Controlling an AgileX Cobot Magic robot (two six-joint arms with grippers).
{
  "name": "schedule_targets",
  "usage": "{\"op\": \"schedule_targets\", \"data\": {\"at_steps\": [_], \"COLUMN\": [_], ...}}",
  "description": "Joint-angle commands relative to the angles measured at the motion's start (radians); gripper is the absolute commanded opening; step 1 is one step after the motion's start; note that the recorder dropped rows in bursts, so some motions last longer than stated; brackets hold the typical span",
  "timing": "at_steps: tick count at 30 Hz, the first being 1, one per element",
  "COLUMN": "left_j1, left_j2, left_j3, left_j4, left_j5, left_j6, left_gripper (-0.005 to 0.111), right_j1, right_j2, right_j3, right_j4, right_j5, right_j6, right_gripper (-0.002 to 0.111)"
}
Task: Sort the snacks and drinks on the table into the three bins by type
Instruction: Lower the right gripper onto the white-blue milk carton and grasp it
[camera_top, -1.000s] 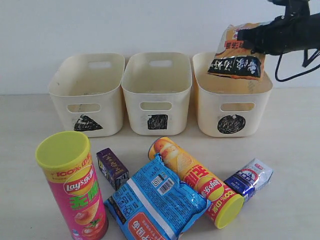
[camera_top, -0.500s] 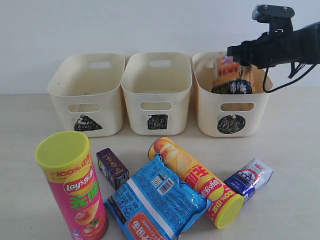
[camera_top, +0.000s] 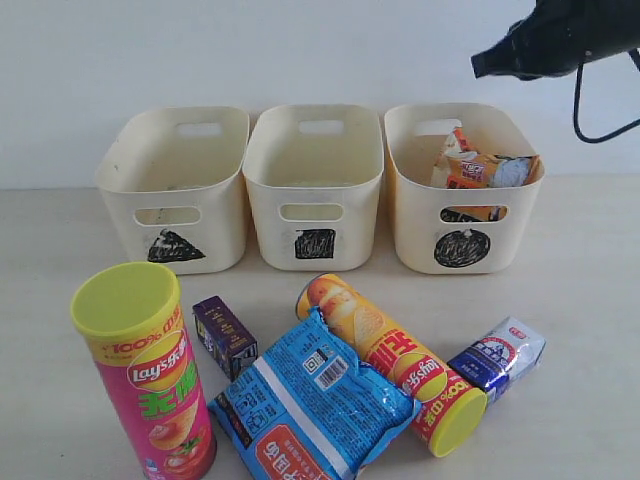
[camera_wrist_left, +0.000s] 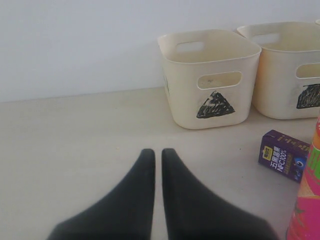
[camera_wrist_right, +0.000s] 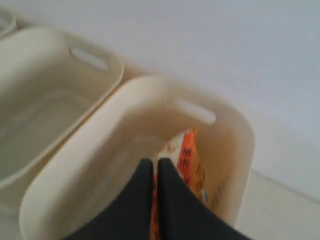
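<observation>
The orange-black-white bag (camera_top: 478, 170) lies inside the circle bin (camera_top: 462, 228), free of any grip. High above that bin my right gripper (camera_top: 478, 66) is shut and empty; the right wrist view has it (camera_wrist_right: 155, 164) over the bag (camera_wrist_right: 189, 159). A pink chip tube (camera_top: 148, 378) stands at the front left. Beside it lie the dark purple carton (camera_top: 226, 336), the blue bag (camera_top: 310, 400), the yellow-red tube (camera_top: 395, 360) on its side and the blue-and-white carton (camera_top: 498, 357). My left gripper (camera_wrist_left: 157, 154) hovers shut over bare table (camera_wrist_left: 75, 140), out of the exterior view.
The triangle bin (camera_top: 176, 200) and the square bin (camera_top: 314, 195) stand left of the circle bin, both holding nothing I can see. A white wall runs right behind the bins. A black cable (camera_top: 585, 115) hangs from the right arm.
My right gripper let the orange-black-white bag go into the circle bin, then rose and pulled back to the upper right. The bag settled lower in the bin. The left arm stayed put.
</observation>
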Motion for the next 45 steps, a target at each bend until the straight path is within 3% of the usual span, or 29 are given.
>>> {"op": "schedule_targets", "data": {"at_steps": [1,8,10,16,18,22,24,28,35,40,45], "left_j1": [0.004,0.004,0.004,0.004,0.004,0.004,0.004,0.004,0.004,0.004,0.004], "left_j2": [-0.002,-0.002,-0.002,-0.002,-0.002,-0.002,-0.002,-0.002,-0.002,-0.002,-0.002], "left_j3": [-0.001,-0.001,-0.001,-0.001,-0.001,-0.001,-0.001,-0.001,-0.001,-0.001,-0.001], "left_j4": [-0.008,-0.008,-0.008,-0.008,-0.008,-0.008,-0.008,-0.008,-0.008,-0.008,-0.008], "left_j5": [0.000,0.000,0.000,0.000,0.000,0.000,0.000,0.000,0.000,0.000,-0.004], "left_j6": [-0.007,-0.007,-0.007,-0.007,-0.007,-0.007,-0.007,-0.007,-0.007,-0.007,-0.007], "left_gripper": [0.004,0.004,0.004,0.004,0.004,0.004,0.004,0.004,0.004,0.004,0.004], "right_j1": [-0.002,0.000,0.006,0.088,0.119,0.173,0.193,0.241,0.343,0.368,0.370], "right_j2": [-0.012,-0.012,-0.012,-0.049,-0.054,-0.058,-0.058,-0.058,-0.058,-0.058,-0.058], "right_j3": [-0.003,-0.030,-0.034,0.030,0.058,0.087,0.098,0.141,0.256,0.362,0.445], "right_j4": [-0.386,-0.447,-0.449,-0.494,-0.515,-0.591,-0.594,-0.642,-0.900,-0.983,-0.979], "right_j5": [0.218,0.696,0.751,0.751,0.751,0.751,0.751,0.751,0.738,0.538,0.344], "right_j6": [0.323,0.422,0.422,0.355,0.314,0.307,0.307,0.262,0.114,0.038,-0.116], "right_gripper": [0.000,0.000,0.000,0.002,0.010,0.040,0.048,0.048,0.053,0.065,0.066]}}
